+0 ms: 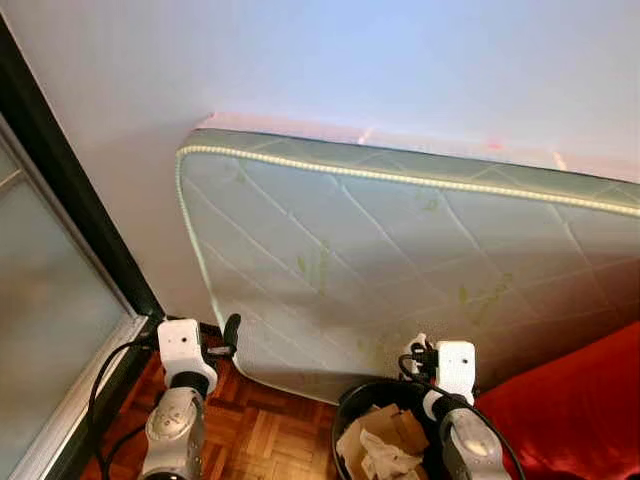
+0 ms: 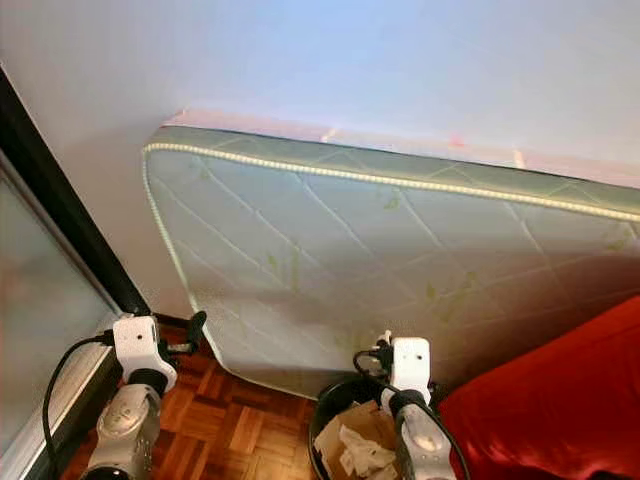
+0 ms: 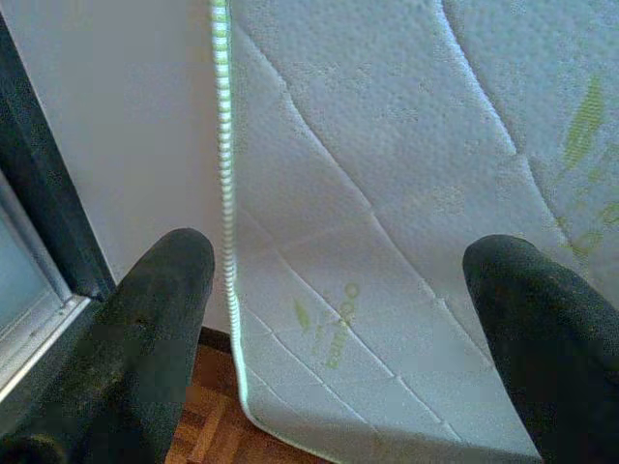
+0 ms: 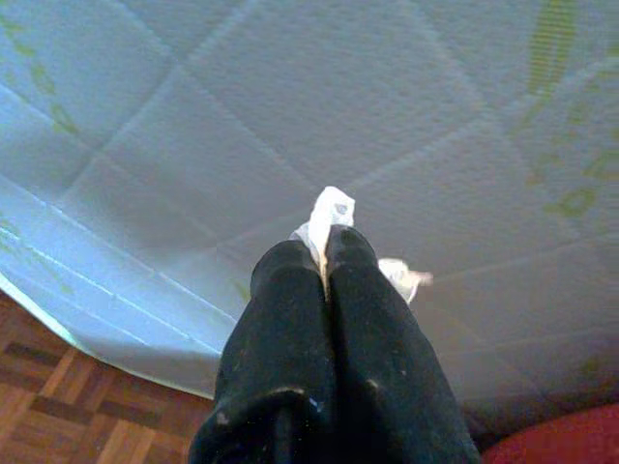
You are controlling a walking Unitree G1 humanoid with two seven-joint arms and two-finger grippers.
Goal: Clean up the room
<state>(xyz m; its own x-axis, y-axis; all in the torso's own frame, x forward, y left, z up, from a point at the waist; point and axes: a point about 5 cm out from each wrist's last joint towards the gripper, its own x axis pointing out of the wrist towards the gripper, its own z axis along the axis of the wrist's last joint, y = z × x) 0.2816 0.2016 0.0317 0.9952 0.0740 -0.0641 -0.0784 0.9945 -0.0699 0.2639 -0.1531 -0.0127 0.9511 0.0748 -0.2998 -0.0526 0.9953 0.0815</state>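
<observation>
One mattress (image 1: pixel 400 270); one bin (image 1: pixel 385 432); right gripper (image 4: pixel 324 253) pinching paper scrap (image 4: pixel 331 209); left gripper (image 3: pixel 348 280) spread wide.

Through my left wrist camera I see green lettering printed on the quilted mattress (image 3: pixel 387 193), beside a small green leaf mark, but it runs sideways and stays too blurred for me to spell out. More green marks scattered over the same cover are just as unreadable from my head cameras, and nothing else around me carries legible writing.

Bin (image 1: pixel 350 400) before wall-leaning mattress (image 1: pixel 400 270); apparently sofa (image 1: pixel 580 410) rightward.
</observation>
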